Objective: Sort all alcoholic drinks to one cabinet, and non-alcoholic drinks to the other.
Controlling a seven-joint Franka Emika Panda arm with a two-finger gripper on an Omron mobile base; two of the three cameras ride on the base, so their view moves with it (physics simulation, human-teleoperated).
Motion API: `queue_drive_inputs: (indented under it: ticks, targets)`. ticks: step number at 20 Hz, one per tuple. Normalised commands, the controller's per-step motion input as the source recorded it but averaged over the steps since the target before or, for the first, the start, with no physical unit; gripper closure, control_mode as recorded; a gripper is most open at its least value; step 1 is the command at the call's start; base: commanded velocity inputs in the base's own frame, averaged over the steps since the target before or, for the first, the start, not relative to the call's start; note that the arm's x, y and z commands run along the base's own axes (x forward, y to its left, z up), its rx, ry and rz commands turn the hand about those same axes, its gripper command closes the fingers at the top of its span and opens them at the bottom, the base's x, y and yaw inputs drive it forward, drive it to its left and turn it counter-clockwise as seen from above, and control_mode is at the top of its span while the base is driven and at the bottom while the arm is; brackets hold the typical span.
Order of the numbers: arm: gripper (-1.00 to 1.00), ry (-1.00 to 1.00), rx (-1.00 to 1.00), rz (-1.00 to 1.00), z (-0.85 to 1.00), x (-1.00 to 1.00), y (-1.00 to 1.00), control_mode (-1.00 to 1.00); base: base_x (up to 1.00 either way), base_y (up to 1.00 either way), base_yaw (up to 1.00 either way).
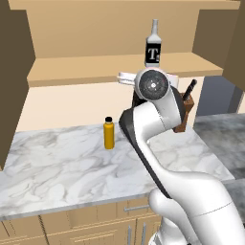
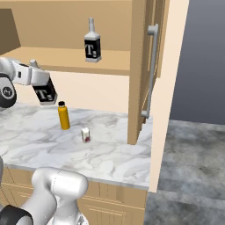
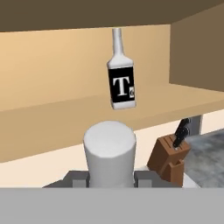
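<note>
While my claw is clamped on the second pale squarish T-label bottle at the left of the right base view, its twin pale T-label bottle already stands on the wide tan cabinet's long shelf. I'd lift higher, keep it upright and set it beside the twin without knocking it. The slim orange black-capped bottle waits mid-bench. My fingertips are hidden behind the bottle, and its neck is hard to make out.
</note>
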Motion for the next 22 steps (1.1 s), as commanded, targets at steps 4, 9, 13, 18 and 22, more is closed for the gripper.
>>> queue_drive_inputs:
  ticks: [4, 9, 13, 18, 22]
  targets:
    - [1.00, -0.02, 0.00, 0.00, 0.20, 0.04, 0.01, -1.00, 0.00, 0.00, 0.00]
    - [1.00, -0.05, 0.00, 0.00, 0.17, 0.10, 0.02, -1.00, 0.00, 0.00, 0.00]
    - [1.00, -0.08, 0.00, 0.00, 0.12, 0.05, 0.05, -1.00, 0.00, 0.00, 0.00]
    - [1.00, -0.08, 0.00, 0.00, 0.29, 0.06, 0.11, -1.00, 0.00, 0.00, 0.00]
    - [1.00, -0.02, 0.00, 0.00, 0.38, 0.06, 0.08, -1.00, 0.00, 0.00, 0.00]
